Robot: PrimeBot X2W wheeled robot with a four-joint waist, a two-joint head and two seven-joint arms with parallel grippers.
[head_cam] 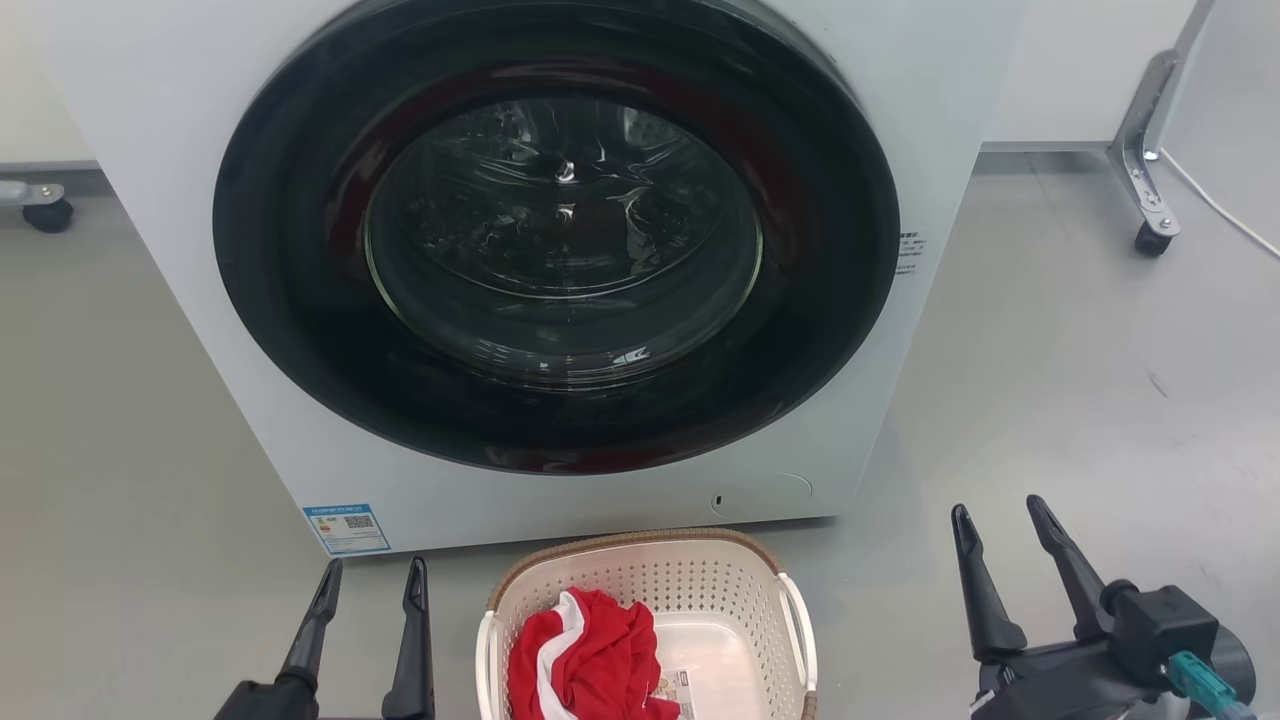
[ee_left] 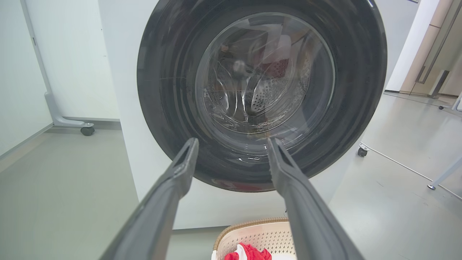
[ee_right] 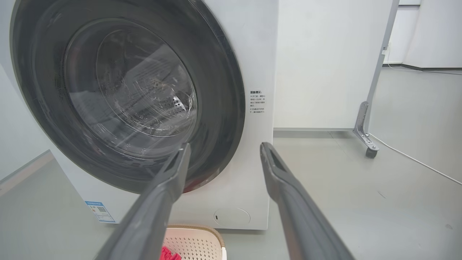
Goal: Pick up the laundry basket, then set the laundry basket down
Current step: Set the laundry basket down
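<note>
A: Where is the laundry basket?

B: The laundry basket (head_cam: pixel 690 585) stands on the smooth grey floor (head_cam: pixel 1050 380) at the bottom centre of the head view, just in front of the washing machine (head_cam: pixel 150 150). It is rounded-rectangular, with cream plastic walls pierced by rows of small holes, a brown woven-look rim and a white loop handle on each side

A: Anything inside?

B: A crumpled red and white garment (head_cam: pixel 590 660) lies in its left half. Beside it, on the plain bottom, is a small label (head_cam: pixel 677 690) with print too small to read

A: And the tools?

B: The left tool (head_cam: pixel 375 565) is at the lower left of the frame and the right tool (head_cam: pixel 998 506) at the lower right. Each has two long, dark, tapering fingers spread apart, gripping nothing. They flank the basket without touching it

A: What about the machine?

B: It has a smooth white body and a big round door (head_cam: pixel 560 230) with a broad glossy black ring around a bulging glass pane. In the left wrist view the perforated metal drum (ee_left: pixel 274 94) shows through the glass. A blue sticker (head_cam: pixel 346 528) with a QR code sits at the lower left corner of the front. A small sticker (head_cam: pixel 910 252) of printed lines sits right of the door, its characters too fine to read. A round flap (head_cam: pixel 762 495) is outlined low on the right
</note>
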